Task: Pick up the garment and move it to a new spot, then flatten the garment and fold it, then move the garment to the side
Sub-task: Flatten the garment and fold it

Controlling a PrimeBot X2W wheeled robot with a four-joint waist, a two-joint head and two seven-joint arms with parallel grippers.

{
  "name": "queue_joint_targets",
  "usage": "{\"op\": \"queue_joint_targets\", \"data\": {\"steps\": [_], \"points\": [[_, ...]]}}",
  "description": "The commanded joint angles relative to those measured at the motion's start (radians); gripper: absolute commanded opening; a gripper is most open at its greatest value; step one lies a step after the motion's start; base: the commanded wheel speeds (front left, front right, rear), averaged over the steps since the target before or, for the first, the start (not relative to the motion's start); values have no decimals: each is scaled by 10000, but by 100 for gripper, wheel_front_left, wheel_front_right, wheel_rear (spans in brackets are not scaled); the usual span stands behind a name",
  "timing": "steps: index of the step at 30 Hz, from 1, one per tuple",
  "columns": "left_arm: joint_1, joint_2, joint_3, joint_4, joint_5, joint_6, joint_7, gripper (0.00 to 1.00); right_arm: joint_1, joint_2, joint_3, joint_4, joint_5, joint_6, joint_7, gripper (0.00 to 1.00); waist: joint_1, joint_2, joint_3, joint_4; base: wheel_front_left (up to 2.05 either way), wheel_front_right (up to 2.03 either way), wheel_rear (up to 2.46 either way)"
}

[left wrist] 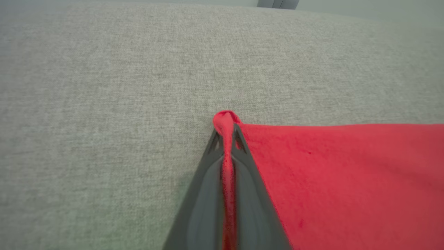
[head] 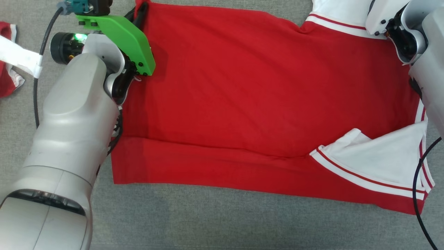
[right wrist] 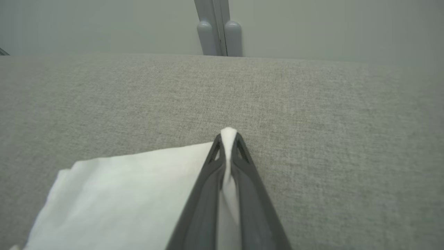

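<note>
Head view: the garment [head: 242, 86], a red knit shirt with white, red-striped sleeves, lies spread across the centre and right of the frame on a grey woven surface [head: 208, 222]. In the left wrist view the left gripper [left wrist: 227, 139] is closed on a rolled red corner at frame centre. In the right wrist view the right gripper [right wrist: 228, 142] is pinched tight on a white fold. Both bites look thin, so the soft cloth could slip out if the arms pull unevenly. The coarse surface may also drag the limp body into creases. The sleeve [head: 378, 159] at lower right lies turned over.
</note>
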State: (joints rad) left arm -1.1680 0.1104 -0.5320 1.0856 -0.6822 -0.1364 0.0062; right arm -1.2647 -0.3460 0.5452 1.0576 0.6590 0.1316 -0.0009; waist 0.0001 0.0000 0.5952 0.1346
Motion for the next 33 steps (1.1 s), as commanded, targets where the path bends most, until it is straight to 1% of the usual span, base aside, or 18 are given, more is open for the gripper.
{"op": "queue_joint_targets", "data": {"steps": [1, 5, 8, 11, 14, 16, 18, 22, 24, 28, 33], "points": [[261, 384, -40, 223, -62, 107, -156, 0, 63, -173, 250, -158, 0, -19, -346, 0, -1, 0, -149, -121, 0, 0, 0], [269, 612, -101, 156, -167, 90, -838, 0, 490, -344, 764, -637, 281, -17, -1475, 0, -1, 0, -569, -334, 0, 0, 0], [402, 769, -139, 123, -236, 79, -1236, 0, 865, -562, 948, -1066, 648, -19, -2152, 0, -1, 0, -965, -490, 0, 0, 0], [674, 987, -238, 41, -290, 79, -1569, 0, 1445, -768, 1098, -1776, 963, -19, -2511, 0, -1, 0, -1390, -683, 0, 0, 0], [992, 1133, -331, -174, -338, 75, -1886, 0, 2101, -1060, 1009, -2630, 1126, -19, -2639, 0, -1, 0, -1722, -860, 0, 0, 0], [1276, 1248, -375, -390, -404, 73, -2079, 0, 2609, -1294, 609, -3515, 1032, -19, -2657, 0, -1, 0, -1914, -973, 0, 0, 0], [1601, 1373, -393, -616, -404, 73, -2247, 0, 3441, -1400, 91, -4449, 842, -17, -2639, 0, -1, 0, -2075, -1050, 0, 0, 0], [2453, 1579, -304, -1244, -462, 108, -2517, 0, 5307, -1471, -996, -6288, 377, -17, -2644, 0, -1, 0, -2310, -1174, 0, 0, 0], [2924, 1691, -237, -1636, -468, 196, -2595, 0, 6257, -1359, -1362, -6936, 285, -17, -2645, 0, -1, 0, -2383, -1207, 0, 0, 0], [3974, 1924, -117, -2566, -458, 452, -2668, 0, 7838, -1131, -1691, -7809, 173, -17, -2640, 0, -1, 0, -2481, -1234, 0, 0, 0], [5343, 2204, 123, -3878, -609, 982, -2706, 0, 9231, -710, -2073, -8242, 236, -17, -2641, 0, -1, 0, -2607, -1253, 0, 0, 0]]}}
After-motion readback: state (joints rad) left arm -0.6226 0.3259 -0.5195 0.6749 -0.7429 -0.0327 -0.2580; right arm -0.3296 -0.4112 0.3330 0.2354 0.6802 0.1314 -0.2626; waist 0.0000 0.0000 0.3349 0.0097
